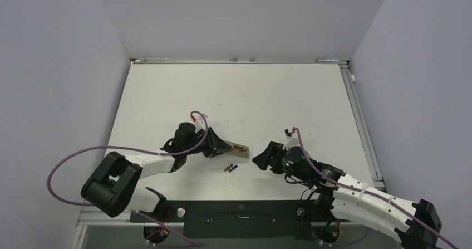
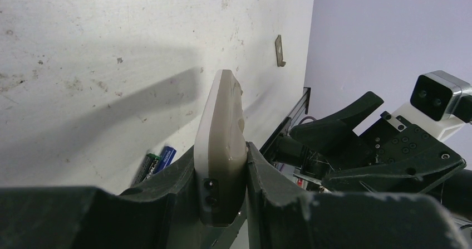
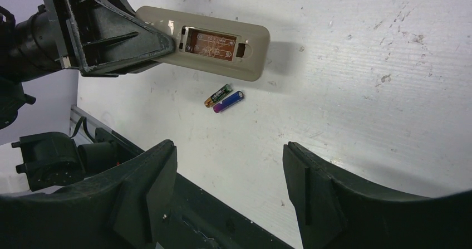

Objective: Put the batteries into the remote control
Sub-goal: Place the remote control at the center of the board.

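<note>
My left fingers (image 2: 167, 196) clamp the remote (image 3: 253, 43), recess exposed. My open right fingers (image 3: 142, 188) should straddle only one of the batteries (image 3: 224, 98), centre frame, just below the remote.

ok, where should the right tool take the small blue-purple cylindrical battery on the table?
Probably from above, pinching its two end caps: the blue-purple battery lies flat with the dark green battery close alongside, so one long side looks blocked.

left jaws grip remote control (image 1: 238, 149), batteries (image 1: 230, 167) nearby.
</note>
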### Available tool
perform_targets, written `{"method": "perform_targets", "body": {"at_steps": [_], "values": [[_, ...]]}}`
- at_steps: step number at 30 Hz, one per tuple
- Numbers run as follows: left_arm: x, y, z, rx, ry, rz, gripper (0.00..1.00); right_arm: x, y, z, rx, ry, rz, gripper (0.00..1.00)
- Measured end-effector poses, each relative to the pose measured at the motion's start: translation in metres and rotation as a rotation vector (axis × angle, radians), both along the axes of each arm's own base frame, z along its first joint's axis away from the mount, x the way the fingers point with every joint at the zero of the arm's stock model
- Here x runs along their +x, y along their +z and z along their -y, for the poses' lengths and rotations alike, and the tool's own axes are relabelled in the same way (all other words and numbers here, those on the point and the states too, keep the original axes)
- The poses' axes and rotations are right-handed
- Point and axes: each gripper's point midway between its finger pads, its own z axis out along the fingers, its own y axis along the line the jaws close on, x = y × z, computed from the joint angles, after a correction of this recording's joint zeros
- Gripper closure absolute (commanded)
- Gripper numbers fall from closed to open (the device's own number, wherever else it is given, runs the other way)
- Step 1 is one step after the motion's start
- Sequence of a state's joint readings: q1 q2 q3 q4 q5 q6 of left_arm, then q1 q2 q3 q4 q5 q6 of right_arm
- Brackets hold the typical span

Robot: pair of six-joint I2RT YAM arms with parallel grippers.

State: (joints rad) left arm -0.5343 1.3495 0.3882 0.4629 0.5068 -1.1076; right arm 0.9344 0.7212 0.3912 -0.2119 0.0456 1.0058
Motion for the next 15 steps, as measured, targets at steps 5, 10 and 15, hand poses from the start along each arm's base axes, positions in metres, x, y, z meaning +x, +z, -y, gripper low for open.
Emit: {"method": "perform_targets", "body": {"at_steps": [5,10,15], "values": [[0.004,-0.001,0.005,-0.023,-0.005,0.005,0.87,0.000,0.000,0.000,0.000,0.000,0.000,0.31],[0.006,-0.009,0.007,-0.028,-0.009,-0.007,0.79,0.000,0.000,0.000,0.001,0.000,0.001,0.31],[0.006,-0.019,0.008,-0.021,-0.005,-0.037,0.74,0.000,0.002,0.000,0.004,0.000,0.004,0.31]]}}
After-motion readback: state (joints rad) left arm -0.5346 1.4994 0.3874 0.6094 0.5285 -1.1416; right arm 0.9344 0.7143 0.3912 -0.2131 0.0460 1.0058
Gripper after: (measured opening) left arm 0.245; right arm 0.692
